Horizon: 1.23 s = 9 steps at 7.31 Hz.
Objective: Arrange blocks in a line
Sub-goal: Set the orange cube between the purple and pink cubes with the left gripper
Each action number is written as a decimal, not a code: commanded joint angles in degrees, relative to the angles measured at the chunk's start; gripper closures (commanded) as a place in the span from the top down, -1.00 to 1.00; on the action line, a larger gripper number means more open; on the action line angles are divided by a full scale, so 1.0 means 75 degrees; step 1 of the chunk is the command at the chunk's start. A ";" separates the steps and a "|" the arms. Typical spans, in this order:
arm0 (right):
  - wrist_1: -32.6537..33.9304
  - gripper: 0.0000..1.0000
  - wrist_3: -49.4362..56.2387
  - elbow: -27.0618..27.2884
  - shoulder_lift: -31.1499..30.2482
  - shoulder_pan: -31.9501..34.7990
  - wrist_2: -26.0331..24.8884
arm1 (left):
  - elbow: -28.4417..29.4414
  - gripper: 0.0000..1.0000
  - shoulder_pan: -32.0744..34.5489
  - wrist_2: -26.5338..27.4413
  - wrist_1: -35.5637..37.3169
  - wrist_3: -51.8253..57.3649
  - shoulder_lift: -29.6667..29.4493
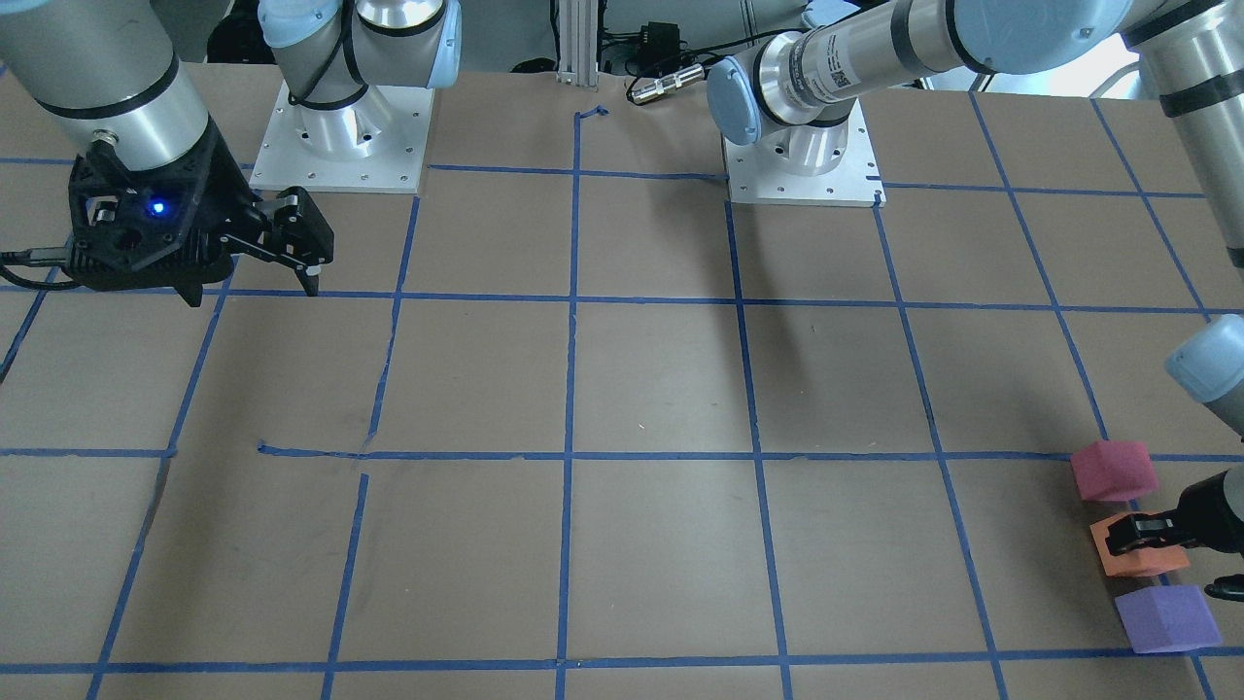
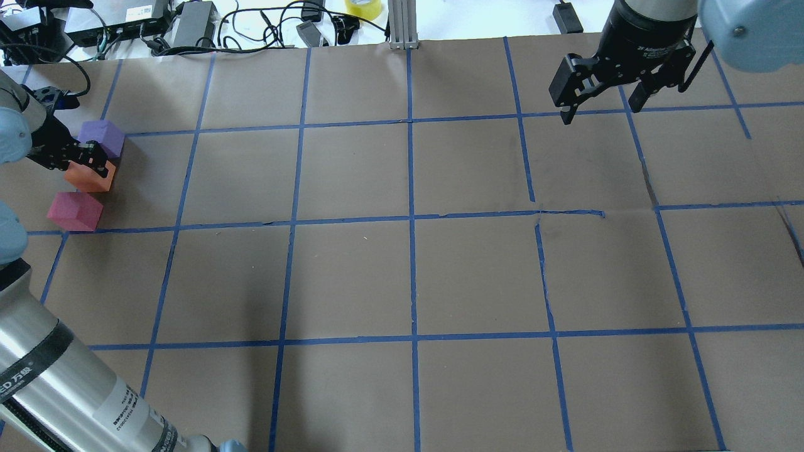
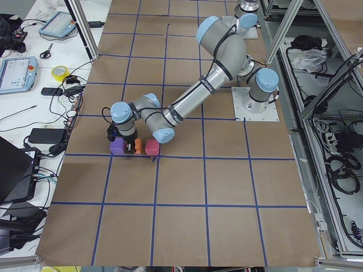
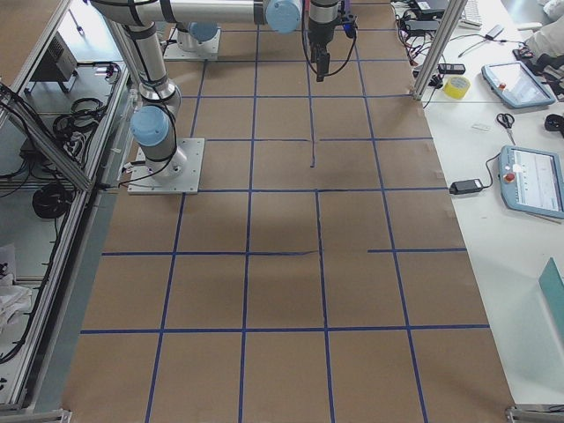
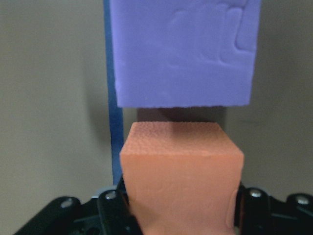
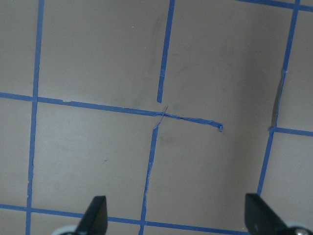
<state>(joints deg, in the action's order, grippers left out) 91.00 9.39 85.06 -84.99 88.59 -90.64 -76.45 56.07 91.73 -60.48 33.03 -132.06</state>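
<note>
Left wrist-mounted view: left jaws clench the matte orange foam cube (image 5: 181, 166), bottom centre; the purple foam cube (image 5: 183, 49) sits just beyond, apart. Overhead, the red-pink foam cube (image 2: 75, 210) lies nearest in their line, bench (image 2: 408, 282) left edge; right jaws hang spread, upper right.

Purple cube (image 2: 103, 135), orange cube (image 2: 94, 180) and red-pink cube (image 2: 74, 211) form a close row.

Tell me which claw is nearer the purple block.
Left. The left claw grips the orange block right beside the purple block; the right claw hangs open far off at the opposite end.
</note>
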 commanded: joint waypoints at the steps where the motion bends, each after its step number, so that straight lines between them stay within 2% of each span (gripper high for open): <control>1: 0.0007 1.00 0.0001 0.0013 0.0000 0.0000 -0.0008 | -0.0002 -1.00 0.0000 0.0120 0.0094 -0.0009 0.0007; 3: 0.0007 1.00 0.0001 0.0002 0.0000 0.0000 0.0003 | -0.0026 -1.00 0.0000 0.0109 0.0106 -0.0021 -0.0016; 4: -0.0005 1.00 0.0013 0.0013 0.0012 0.0000 -0.0008 | -0.0038 -0.91 0.0000 0.0109 0.0118 -0.0009 -0.0028; 5: 0.0007 1.00 0.0013 0.0013 0.0012 0.0000 0.0003 | -0.0038 -0.62 0.0000 0.0062 0.0107 -0.0021 -0.0028; 7: -0.0005 1.00 0.0001 0.0013 0.0012 0.0000 -0.0008 | -0.0061 -0.63 0.0000 0.0004 0.0106 -0.0021 -0.0028; 8: 0.0007 1.00 0.0001 0.0013 0.0012 0.0000 0.0003 | -0.0108 -0.36 0.0000 0.0015 0.0118 -0.0009 -0.0017; 9: 0.0007 1.00 0.0001 0.0013 0.0012 0.0000 -0.0008 | -0.0108 0.83 0.0000 0.0015 0.0118 -0.0009 -0.0005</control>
<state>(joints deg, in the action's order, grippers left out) 91.03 9.40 85.15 -84.92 88.59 -90.65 -77.11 56.07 91.87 -59.65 32.93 -132.20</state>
